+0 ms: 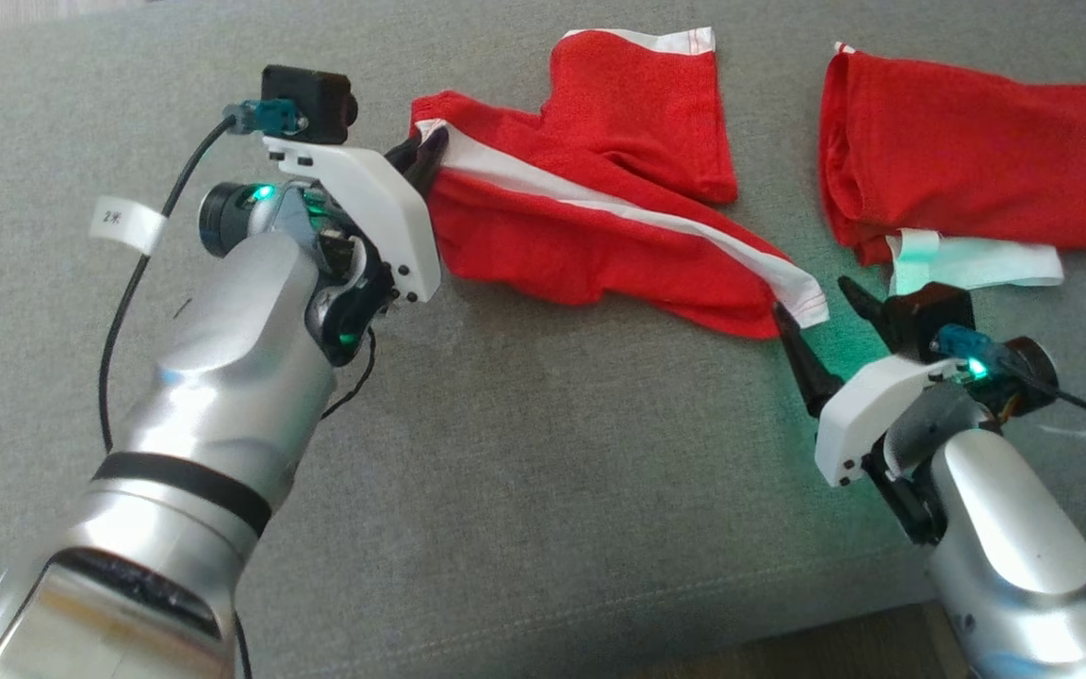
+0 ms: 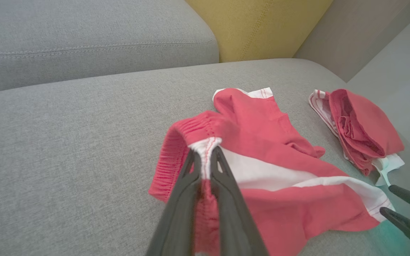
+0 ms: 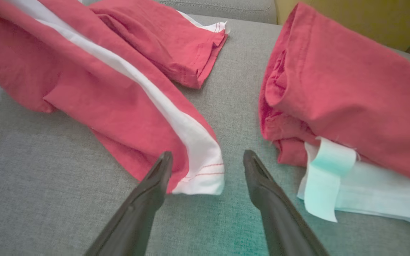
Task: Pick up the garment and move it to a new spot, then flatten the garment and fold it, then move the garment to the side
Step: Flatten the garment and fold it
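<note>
The garment (image 1: 600,198) is a pair of red shorts with a white side stripe, lying spread and wrinkled on the grey sofa cushion (image 1: 543,453). My left gripper (image 1: 425,151) is shut on its elastic waistband at the white stripe's end; the left wrist view shows the garment (image 2: 269,170) pinched between the fingers (image 2: 222,170). My right gripper (image 1: 816,306) stands open at the white hem of the near leg. In the right wrist view the hem corner of the garment (image 3: 201,177) lies between the open fingertips (image 3: 162,167), and whether they touch it I cannot tell.
A second red garment (image 1: 967,179) lies folded at the right with a white part sticking out beneath it. The sofa's back cushion (image 2: 84,39) and a yellow cushion (image 2: 258,25) rise behind. The cushion's front edge runs along the bottom right.
</note>
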